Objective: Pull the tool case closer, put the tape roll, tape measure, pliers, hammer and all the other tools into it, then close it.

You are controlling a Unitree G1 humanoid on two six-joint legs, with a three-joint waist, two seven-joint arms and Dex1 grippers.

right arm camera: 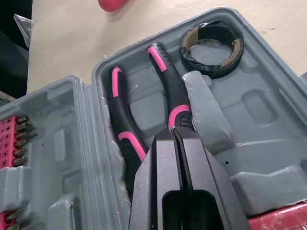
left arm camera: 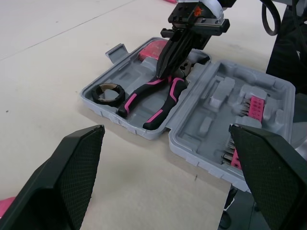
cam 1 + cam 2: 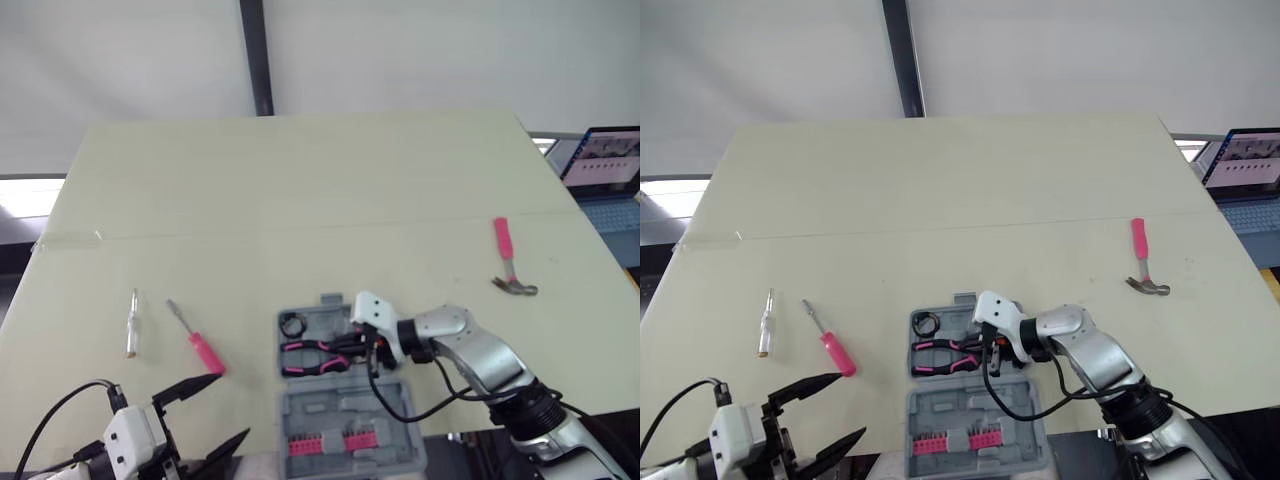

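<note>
One cream table [image 3: 300,180]: left tool [image 3: 231,405] gapes empty, right tool [image 3: 348,347] pinched together over the pliers [image 1: 160,67].

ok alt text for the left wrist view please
An open grey tool case lies on a pale table, holding pink-handled pliers and a black tape roll, with the right gripper tipped at the pliers' head. The left gripper has its two black fingers wide apart, close to the camera.

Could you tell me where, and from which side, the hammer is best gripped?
Probably across the pink handle of the hammer, coming down from above: it lies flat on the table, handle pointing away from the robot, nothing beside it. It lies on the side of the right hand.
</note>
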